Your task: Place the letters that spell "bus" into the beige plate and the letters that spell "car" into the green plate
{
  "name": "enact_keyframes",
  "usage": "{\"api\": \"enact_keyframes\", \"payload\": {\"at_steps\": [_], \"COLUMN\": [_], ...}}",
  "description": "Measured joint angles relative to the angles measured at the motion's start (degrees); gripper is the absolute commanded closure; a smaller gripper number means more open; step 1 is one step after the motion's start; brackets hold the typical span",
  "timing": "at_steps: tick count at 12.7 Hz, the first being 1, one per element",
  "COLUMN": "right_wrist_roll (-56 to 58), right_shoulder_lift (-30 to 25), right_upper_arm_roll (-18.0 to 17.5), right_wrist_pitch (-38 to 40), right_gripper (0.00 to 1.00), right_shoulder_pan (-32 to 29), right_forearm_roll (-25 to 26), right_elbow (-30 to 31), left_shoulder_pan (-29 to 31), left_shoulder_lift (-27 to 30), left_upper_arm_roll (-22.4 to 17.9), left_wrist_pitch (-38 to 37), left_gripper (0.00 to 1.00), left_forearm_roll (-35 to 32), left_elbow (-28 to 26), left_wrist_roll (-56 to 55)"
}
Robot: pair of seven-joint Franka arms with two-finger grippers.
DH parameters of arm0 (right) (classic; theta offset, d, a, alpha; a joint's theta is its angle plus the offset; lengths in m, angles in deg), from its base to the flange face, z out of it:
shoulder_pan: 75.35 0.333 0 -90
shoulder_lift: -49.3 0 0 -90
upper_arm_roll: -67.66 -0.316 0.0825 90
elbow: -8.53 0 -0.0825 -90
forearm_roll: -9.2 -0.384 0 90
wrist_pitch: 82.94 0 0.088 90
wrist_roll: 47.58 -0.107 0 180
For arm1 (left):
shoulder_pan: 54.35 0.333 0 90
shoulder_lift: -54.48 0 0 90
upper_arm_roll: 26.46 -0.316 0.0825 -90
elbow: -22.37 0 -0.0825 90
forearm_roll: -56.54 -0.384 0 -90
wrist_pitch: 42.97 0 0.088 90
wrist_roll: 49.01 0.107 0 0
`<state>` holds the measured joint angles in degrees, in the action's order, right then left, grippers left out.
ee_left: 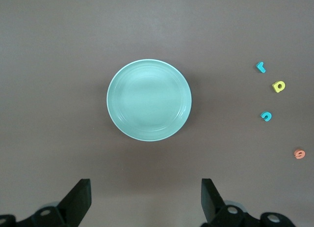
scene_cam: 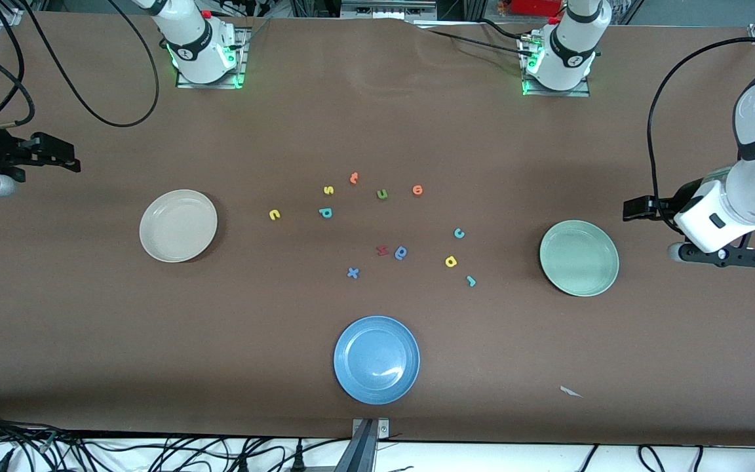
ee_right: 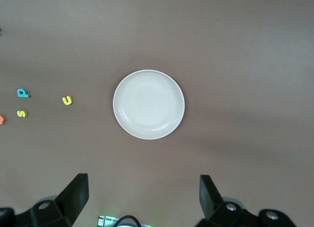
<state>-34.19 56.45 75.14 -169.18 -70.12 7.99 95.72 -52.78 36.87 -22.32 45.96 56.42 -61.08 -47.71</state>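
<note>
The beige plate (scene_cam: 178, 225) (ee_right: 148, 104) lies toward the right arm's end, with the yellow u (scene_cam: 274, 214) (ee_right: 67, 100), teal b (scene_cam: 325, 212) (ee_right: 22, 93) and yellow s (scene_cam: 328, 190) (ee_right: 22, 113) loose on the table beside it. The green plate (scene_cam: 579, 257) (ee_left: 148, 100) lies toward the left arm's end, near the teal c (scene_cam: 459, 233) (ee_left: 266, 116), yellow a (scene_cam: 451, 261) (ee_left: 278, 86) and teal r (scene_cam: 471, 280) (ee_left: 260, 67). Both plates hold nothing. My left gripper (ee_left: 146, 187) hangs open high beside the green plate. My right gripper (ee_right: 143, 185) hangs open high beside the beige plate.
A blue plate (scene_cam: 376, 359) sits nearest the front camera. Other letters lie mid-table: an orange one (scene_cam: 354, 177), a green u (scene_cam: 382, 193), a second orange one (scene_cam: 417, 190), a red one (scene_cam: 382, 250), a blue bowl-shaped one (scene_cam: 401, 252) and a blue x (scene_cam: 352, 273).
</note>
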Motion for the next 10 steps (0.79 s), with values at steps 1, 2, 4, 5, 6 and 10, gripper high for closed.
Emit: {"api": "enact_keyframes", "payload": {"at_steps": [1,2,4,5,6,10], "right_wrist_roll": [0.00,0.00,0.00,0.00,0.00,0.00], "right_shoulder_lift": [0.00,0.00,0.00,0.00,0.00,0.00], "right_upper_arm_roll": [0.00,0.00,0.00,0.00,0.00,0.00], "right_wrist_pitch": [0.00,0.00,0.00,0.00,0.00,0.00], "right_gripper": [0.00,0.00,0.00,0.00,0.00,0.00], "right_shoulder_pan": [0.00,0.00,0.00,0.00,0.00,0.00], "right_forearm_roll": [0.00,0.00,0.00,0.00,0.00,0.00], "right_elbow": [0.00,0.00,0.00,0.00,0.00,0.00], "left_shoulder_pan": [0.00,0.00,0.00,0.00,0.00,0.03], "left_shoulder_lift": [0.00,-0.01,0.00,0.00,0.00,0.00], "left_upper_arm_roll": [0.00,0.00,-0.02,-0.02,-0.02,-0.07], "left_wrist_pitch": [0.02,0.08,0.14,0.14,0.14,0.14], "left_gripper": [0.02,0.02,0.02,0.02,0.02,0.01], "left_forearm_roll": [0.00,0.00,-0.66,-1.32,-1.56,-1.66], "left_elbow": [0.01,0.11,0.63,0.79,0.83,0.84], "left_wrist_roll": [0.01,0.01,0.17,0.30,0.53,2.39]}}
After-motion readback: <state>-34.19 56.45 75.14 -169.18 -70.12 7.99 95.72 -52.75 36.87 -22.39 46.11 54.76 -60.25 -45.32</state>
